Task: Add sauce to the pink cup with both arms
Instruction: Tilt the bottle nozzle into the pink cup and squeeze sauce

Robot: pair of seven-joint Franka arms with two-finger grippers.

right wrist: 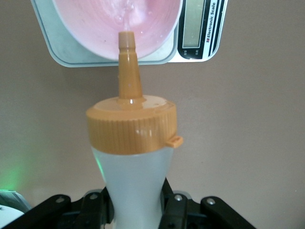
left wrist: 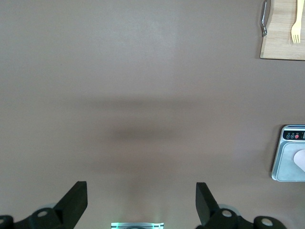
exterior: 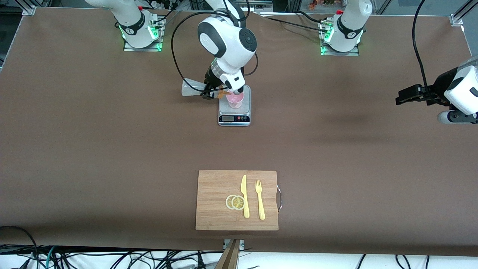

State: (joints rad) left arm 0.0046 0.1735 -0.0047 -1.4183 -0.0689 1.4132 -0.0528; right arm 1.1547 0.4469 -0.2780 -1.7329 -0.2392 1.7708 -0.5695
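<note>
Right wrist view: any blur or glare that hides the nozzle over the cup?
Right wrist view: sauce bottle sharp, slight sheen on its cap, nozzle tip clear against the soft-focus pink cup. Front view: even light, green glow at the bases. Left wrist view: faint shadow bands on the table.

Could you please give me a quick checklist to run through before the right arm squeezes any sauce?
1. Right gripper shut on the translucent whitish squeeze bottle: ok.
2. Orange nozzle cap aimed over the pale pink plastic cup: ok.
3. Cup standing on the silver kitchen scale: ok.
4. Left gripper open, waiting over the table's left-arm end: ok.
5. Sauce already flowing: cannot tell.
</note>
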